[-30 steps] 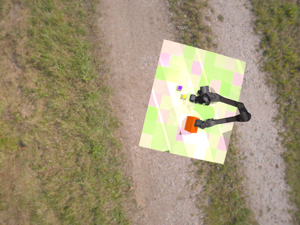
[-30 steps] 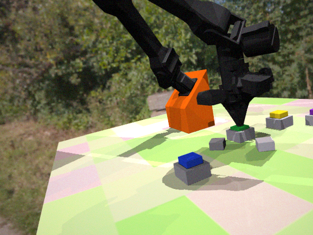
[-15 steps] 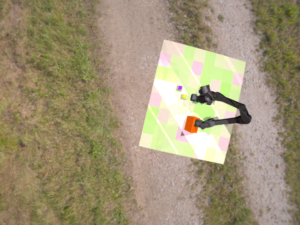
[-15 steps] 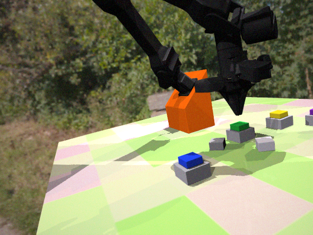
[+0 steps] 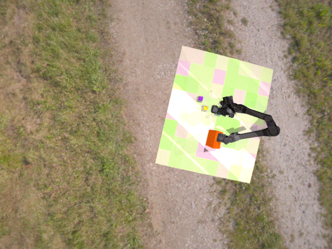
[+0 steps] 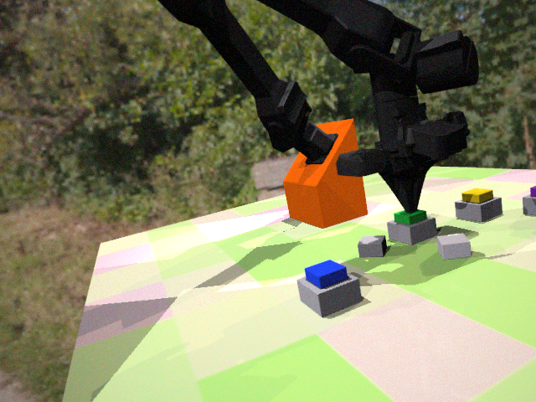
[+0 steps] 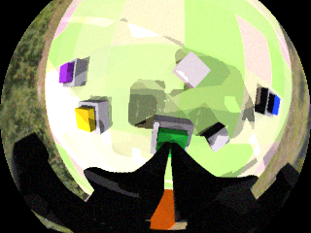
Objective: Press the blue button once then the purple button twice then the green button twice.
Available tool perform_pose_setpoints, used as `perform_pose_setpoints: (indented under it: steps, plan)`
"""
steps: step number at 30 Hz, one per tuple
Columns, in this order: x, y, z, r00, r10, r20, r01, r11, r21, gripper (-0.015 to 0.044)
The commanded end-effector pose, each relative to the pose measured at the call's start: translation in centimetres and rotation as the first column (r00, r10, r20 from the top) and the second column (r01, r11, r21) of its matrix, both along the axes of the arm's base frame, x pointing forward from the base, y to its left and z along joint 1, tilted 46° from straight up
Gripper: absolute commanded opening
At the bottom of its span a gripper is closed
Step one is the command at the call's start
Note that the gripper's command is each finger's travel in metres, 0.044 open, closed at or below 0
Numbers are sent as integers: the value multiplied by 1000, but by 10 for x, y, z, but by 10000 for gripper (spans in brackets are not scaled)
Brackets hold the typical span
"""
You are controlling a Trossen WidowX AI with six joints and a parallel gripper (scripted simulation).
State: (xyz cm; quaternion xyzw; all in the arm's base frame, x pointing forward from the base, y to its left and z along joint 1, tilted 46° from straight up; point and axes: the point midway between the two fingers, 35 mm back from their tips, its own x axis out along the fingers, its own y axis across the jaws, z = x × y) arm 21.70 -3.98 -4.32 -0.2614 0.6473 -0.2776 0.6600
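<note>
My gripper (image 6: 409, 210) (image 7: 170, 145) is shut and empty, pointing down with its tips at the top of the green button (image 6: 410, 217) (image 7: 173, 138). The green cap shows above its grey housing; whether it is slightly pressed I cannot tell. The blue button (image 6: 326, 273) (image 7: 276, 104) stands raised, nearest the camera in the exterior view; the arm hides it in the top view. The purple button (image 5: 200, 98) (image 6: 533, 191) (image 7: 66, 72) stands beyond the yellow button, cut off at the right edge in the exterior view.
The yellow button (image 5: 204, 108) (image 6: 477, 195) (image 7: 86, 119) stands between green and purple. A grey block (image 6: 372, 245) and a white block (image 6: 454, 246) (image 7: 192, 70) lie close to the green button. An orange wedge-shaped holder (image 5: 212, 139) (image 6: 342, 198) stands beside the gripper, with another black arm part in it.
</note>
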Motion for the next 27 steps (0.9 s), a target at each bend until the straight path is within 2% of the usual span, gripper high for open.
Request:
perform_pose_setpoints:
  steps: [1,21,27]
  plan:
    - [-2,-5,-3,1000,3,-7,-4,1000,-8,20]
    - [-2,-5,-3,1000,3,-7,-3,1000,-8,20]
    - [-2,18,20,1000,3,-7,-3,1000,-7,20]
